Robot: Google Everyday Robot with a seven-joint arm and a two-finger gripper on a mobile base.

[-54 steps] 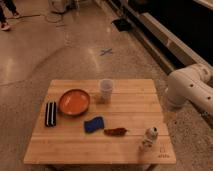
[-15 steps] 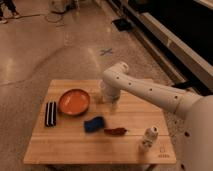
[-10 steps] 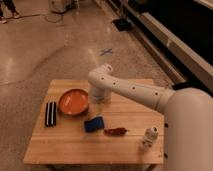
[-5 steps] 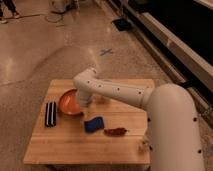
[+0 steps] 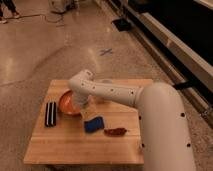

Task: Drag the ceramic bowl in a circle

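Wooden desk (image 5: 60, 145) on a shiny concrete floor, viewed from above and slightly in front. White robot arm (image 5: 117, 94) entering from the lower right of the view, bending across the desk and ending in the tool (image 5: 80, 104), set low at the edge of the ceramic bowl (image 5: 65, 102). Shallow orange bowl with a darker rim, lying flat on the desk directly under the tool and spreading out from it on the side away from the arm, partly covered by the wrist. Cannot tell how far open the tool is, nor whether gripping anything: hidden by the bulk of the wrist above. Contact with the bowl looks likely, though not confirmable from here. Just beside the tool, toward the camera: a small blue pad (image 5: 93, 124). Further out past the pad: a reddish-brown oblong item (image 5: 116, 131). Beyond the bowl, on the far side from the tool: a flat black rectangular object (image 5: 50, 113), near the bowl but apart from it. Well behind the tool, on the floor: a blue cross mark (image 5: 106, 51). As for progress, judged early: reach to the bowl apparently complete, with the tool placed where a push or pull could begin. No visible evidence of any part of the circle traced. Probably left to do: secure a hold or press on the rim, then slide the bowl around a full loop across the desk while avoiding the blue pad and the black object.
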